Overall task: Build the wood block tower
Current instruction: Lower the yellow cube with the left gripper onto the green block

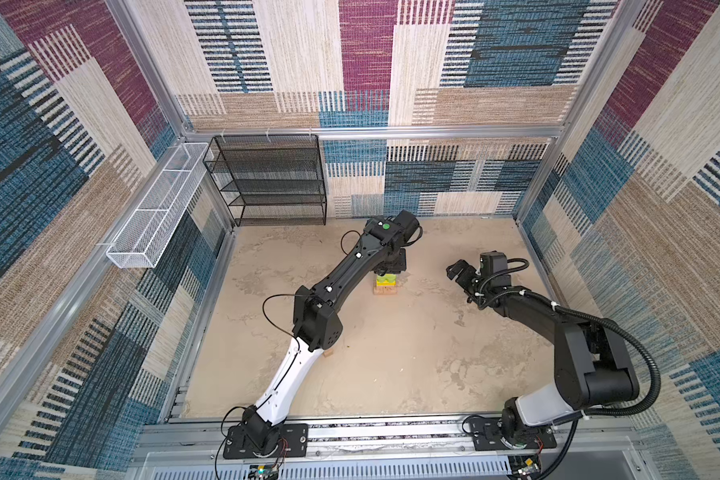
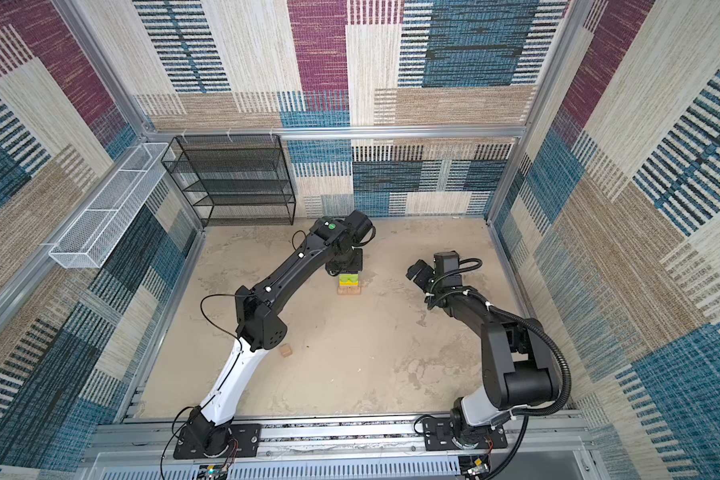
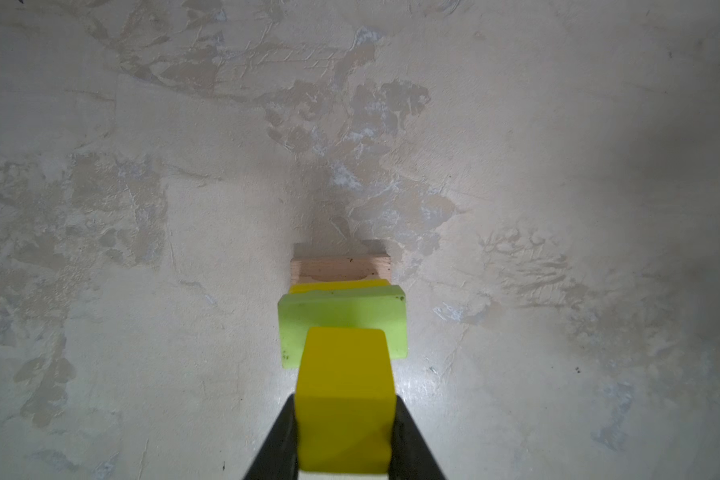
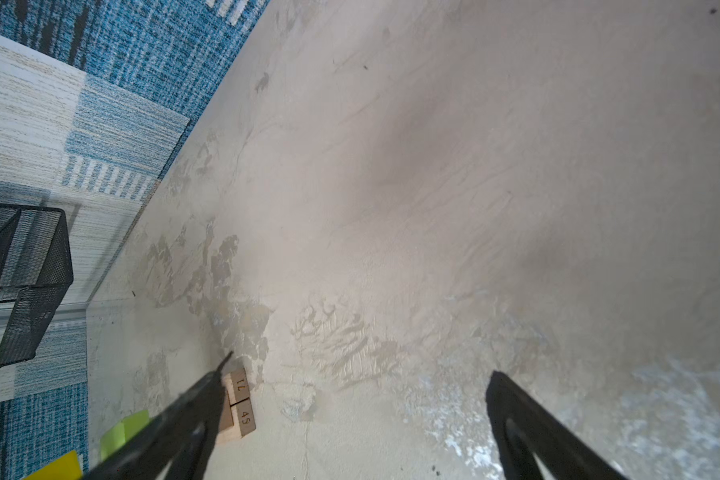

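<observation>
Holding the yellow cube (image 3: 344,374) in my left hand (image 3: 344,419), both dark fingers (image 3: 281,436) pressed against its opposite sides, half closed around it.

Left wrist view: the cube hangs directly over the lime green bar (image 3: 341,311). Whether the two touch, I cannot tell. Under the green bar is a yellow bar (image 3: 337,286), and under that tan bars (image 3: 341,268) on the table (image 1: 412,353).

In both top views the tower (image 1: 385,283) (image 2: 348,284) stands just below the middle of the frame, with my left hand's black body covering its top.

My right hand (image 4: 362,370) has its jaws spread wide with nothing between them. It sits right of the tower and well apart from it, over bare table. The right wrist view catches two tan bar ends side by side, one marked 45.

The tan cube (image 2: 285,351) lies alone on the table, lower left of centre, just beside my left arm's elbow.
</observation>
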